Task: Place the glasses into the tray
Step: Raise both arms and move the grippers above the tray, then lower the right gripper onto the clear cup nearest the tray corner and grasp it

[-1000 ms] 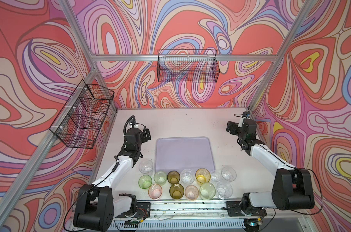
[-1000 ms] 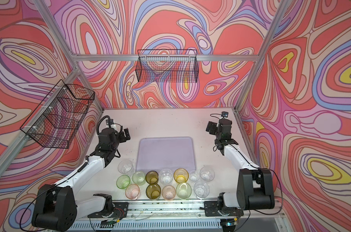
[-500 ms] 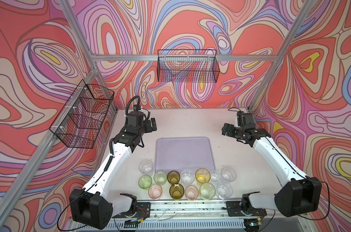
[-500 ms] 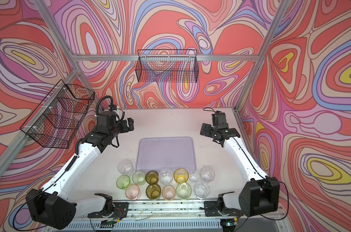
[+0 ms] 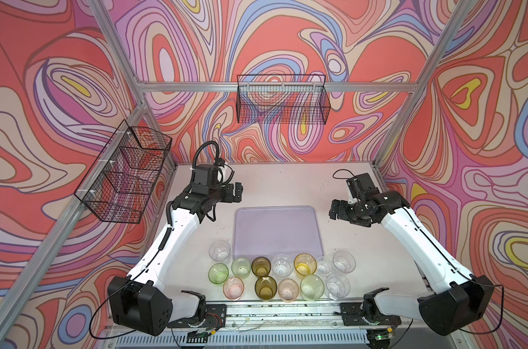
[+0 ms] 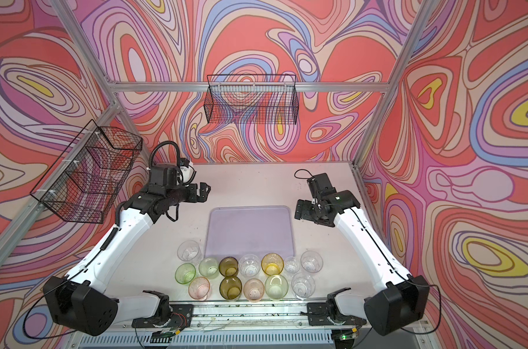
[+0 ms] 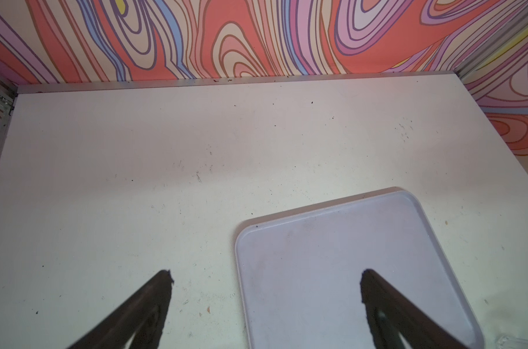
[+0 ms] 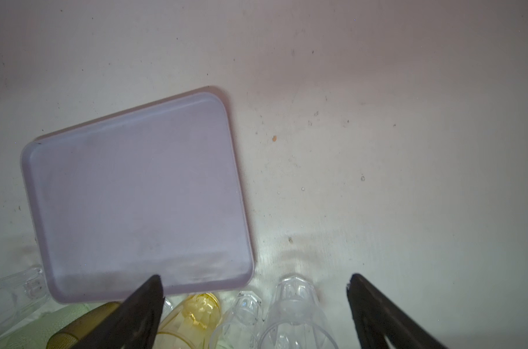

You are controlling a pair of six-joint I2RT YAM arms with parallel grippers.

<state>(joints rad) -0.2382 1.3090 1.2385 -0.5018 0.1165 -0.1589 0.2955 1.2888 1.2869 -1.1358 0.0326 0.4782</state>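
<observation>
The pale lilac tray (image 5: 278,232) (image 6: 250,232) lies flat mid-table with nothing in it. The glasses (image 5: 261,266) (image 6: 228,266) stand upright in two rows between the tray and the table's front edge: clear, green, olive, amber and pink. One clear glass (image 5: 219,250) sits by the tray's near left corner. My left gripper (image 5: 238,192) (image 7: 265,281) hovers open behind the tray's far left corner, empty. My right gripper (image 5: 335,210) (image 8: 254,284) hangs open just right of the tray (image 8: 135,196), empty. An amber glass (image 8: 196,314) and a clear glass (image 8: 293,305) show below it.
A black wire basket (image 5: 123,175) hangs on the left wall and another wire basket (image 5: 282,102) on the back wall. Aluminium frame posts stand at the corners. Bare white tabletop (image 7: 196,145) stretches behind the tray to the back wall.
The left gripper has risen, and the right gripper has stayed at about the same height. The left gripper swung right toward the tray's far left corner. The right gripper swung left and forward toward the tray.
</observation>
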